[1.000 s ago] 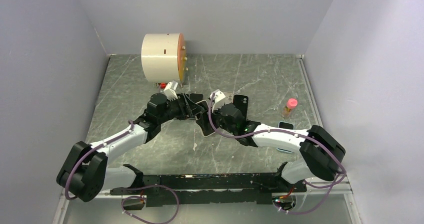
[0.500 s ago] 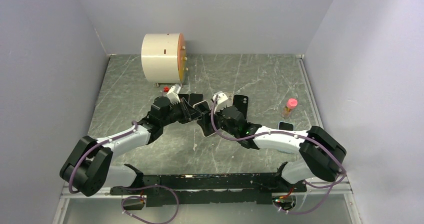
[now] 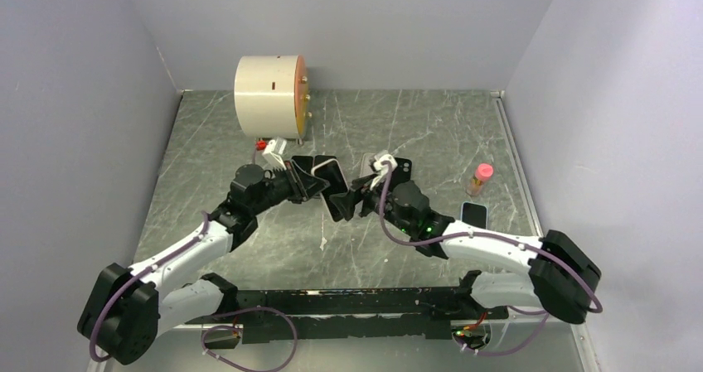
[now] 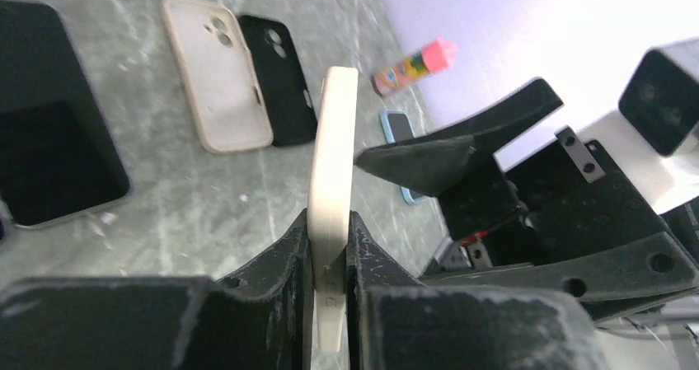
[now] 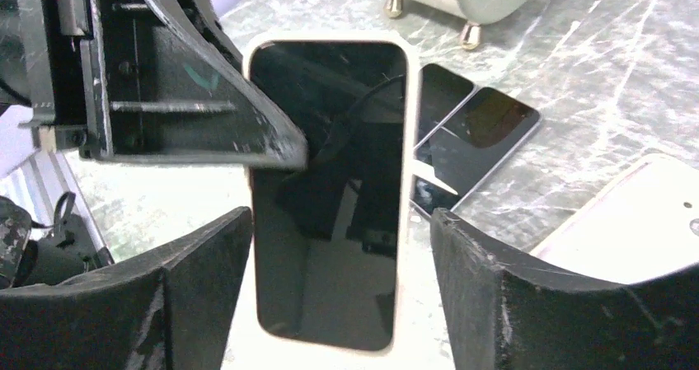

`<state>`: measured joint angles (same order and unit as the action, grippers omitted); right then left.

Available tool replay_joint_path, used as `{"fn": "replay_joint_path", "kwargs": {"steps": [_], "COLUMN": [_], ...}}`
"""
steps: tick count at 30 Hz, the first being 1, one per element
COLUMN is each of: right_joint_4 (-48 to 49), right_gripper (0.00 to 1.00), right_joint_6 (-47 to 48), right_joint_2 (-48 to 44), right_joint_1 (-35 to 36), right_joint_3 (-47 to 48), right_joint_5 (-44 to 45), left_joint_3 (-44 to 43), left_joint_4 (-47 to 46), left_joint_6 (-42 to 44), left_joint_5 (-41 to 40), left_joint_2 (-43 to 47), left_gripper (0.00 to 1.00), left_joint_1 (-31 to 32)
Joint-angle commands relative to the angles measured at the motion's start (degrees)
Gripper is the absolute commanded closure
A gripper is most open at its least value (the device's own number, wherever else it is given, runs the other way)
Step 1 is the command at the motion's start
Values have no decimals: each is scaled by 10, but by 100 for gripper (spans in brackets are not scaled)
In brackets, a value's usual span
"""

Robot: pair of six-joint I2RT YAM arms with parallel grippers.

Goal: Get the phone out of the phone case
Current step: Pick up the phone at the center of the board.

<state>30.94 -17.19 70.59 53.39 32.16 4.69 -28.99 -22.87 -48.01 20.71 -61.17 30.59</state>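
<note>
One cream-cased black phone (image 4: pixel 333 156) sits clamped in the left gripper (image 4: pixel 330 234); right gripper (image 5: pixel 338 230) faces it, open, empty; tugging could twist it loose.

Nothing here that I can read, no word, brand mark or number: the phone (image 5: pixel 330 189) standing in front of the fingers of the right gripper (image 5: pixel 338 222) shows only dark glass, and any label on the pink-capped bottle (image 3: pixel 478 178) off to that gripper's right is too small to make out
</note>
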Motion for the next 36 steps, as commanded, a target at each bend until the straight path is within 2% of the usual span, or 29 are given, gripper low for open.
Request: {"fn": "replay_joint_path", "kwargs": {"steps": [1,5,8,14,19,23,26,30,32,36], "right_joint_4": [59,80,48,-16,-35,-9,-17,-52,-49,-101], "right_gripper": [14,12,7,7,7,7,7,9,7,14], "right_joint_6": [-25,-17,-1,9,33,64,97,145,166,238], "right_joint_2": [-58,-110,-151,-209,-212,-205,-206,-202,-190,-168], "right_joint_1": [-28,-56,-81,-156,-160,-159,-159,-158,-155,-123], "right_joint_3": [-51,-87,-99,-103,-98,-107,-112,-100,-95,-68], "right_joint_5": [-32,-132,-191,-352,-391,-455,-465,-497,-532,-522], "left_joint_3": [-10,-26,-27,-38,-51,-59,-71,-74,-71,-75], "left_joint_4": [-31,-20,-23,-14,-17,-6,5,-30,-54,-59], "left_joint_6": [34,62,74,82,74,76,74,39,25,18], "left_joint_5": [9,60,93,169,226,236,246,286,297,309], "left_joint_2": [31,39,55,81,78,83,82,70,65,61], "left_gripper": [98,97,98,98,97,97,97,98,97,97], "left_joint_1": [-35,-39,-41,-41,-41,-42,-42,-42,-42,-41]}}
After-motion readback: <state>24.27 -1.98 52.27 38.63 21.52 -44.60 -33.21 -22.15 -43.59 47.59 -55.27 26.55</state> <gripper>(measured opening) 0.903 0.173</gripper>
